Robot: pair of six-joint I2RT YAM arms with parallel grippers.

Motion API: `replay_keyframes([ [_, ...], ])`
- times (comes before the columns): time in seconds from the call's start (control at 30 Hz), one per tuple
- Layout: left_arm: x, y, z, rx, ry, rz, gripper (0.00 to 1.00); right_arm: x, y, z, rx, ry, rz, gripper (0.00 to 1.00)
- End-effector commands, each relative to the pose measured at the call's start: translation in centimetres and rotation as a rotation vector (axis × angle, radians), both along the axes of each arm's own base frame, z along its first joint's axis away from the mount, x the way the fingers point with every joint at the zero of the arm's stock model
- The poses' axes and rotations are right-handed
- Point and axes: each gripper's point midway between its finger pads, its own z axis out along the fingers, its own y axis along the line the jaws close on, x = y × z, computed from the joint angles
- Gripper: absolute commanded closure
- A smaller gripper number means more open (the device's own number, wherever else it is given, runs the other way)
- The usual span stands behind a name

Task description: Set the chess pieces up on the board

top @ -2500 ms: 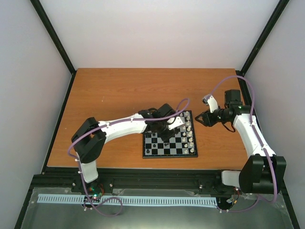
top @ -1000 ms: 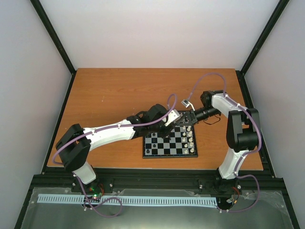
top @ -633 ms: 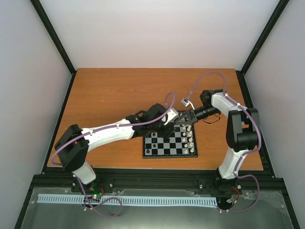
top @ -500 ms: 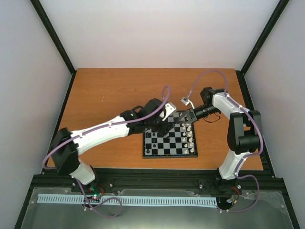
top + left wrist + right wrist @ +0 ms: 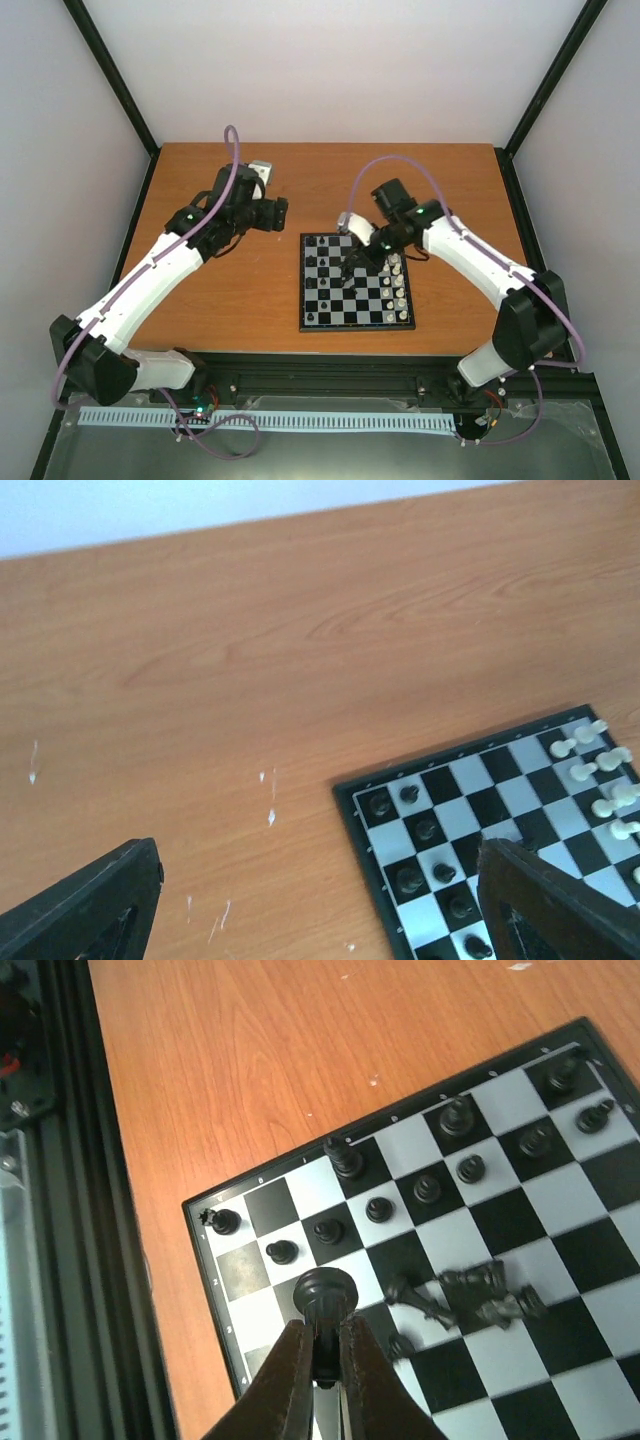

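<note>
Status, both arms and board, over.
Left gripper open, clear of the board. Right gripper shut on black piece above it. Toppled black pieces mid-board.

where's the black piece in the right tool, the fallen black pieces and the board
black piece (image 5: 326, 1290), right wrist view, its round top
fallen black pieces (image 5: 475, 1280), right wrist view, middle of the pile
board (image 5: 356, 327), top view, its near border

Readable text: none in any view.
Board border: tiny pale marks along the edge, lower left of the right wrist view, too small to read.
</note>
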Motion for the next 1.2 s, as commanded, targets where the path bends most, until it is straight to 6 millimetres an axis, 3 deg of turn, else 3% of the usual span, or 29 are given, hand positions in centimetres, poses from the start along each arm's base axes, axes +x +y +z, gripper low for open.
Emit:
replay_keyframes([
  [0.0, 0.3, 2.3, -1.2, -0.061, 0.047, 0.072, 0.11, 0.2, 2.2, -2.6, -0.165, -0.155, 0.067, 0.97],
  [0.23, 0.4, 4.9, -1.3, 0.013, -0.004, 0.160, 0.08, -2.3, 7.0, -5.7, -0.269, -0.203, 0.257, 0.97],
  [0.5, 0.2, 5.3, -1.0, 0.018, -0.019, 0.165, 0.07, -3.9, 9.6, -9.2, -0.397, -0.246, 0.365, 0.97],
  [1.17, 0.2, 5.0, -1.1, 0.022, -0.022, 0.145, 0.07, -5.1, 9.7, -11.6, -0.462, -0.197, 0.421, 0.96],
])
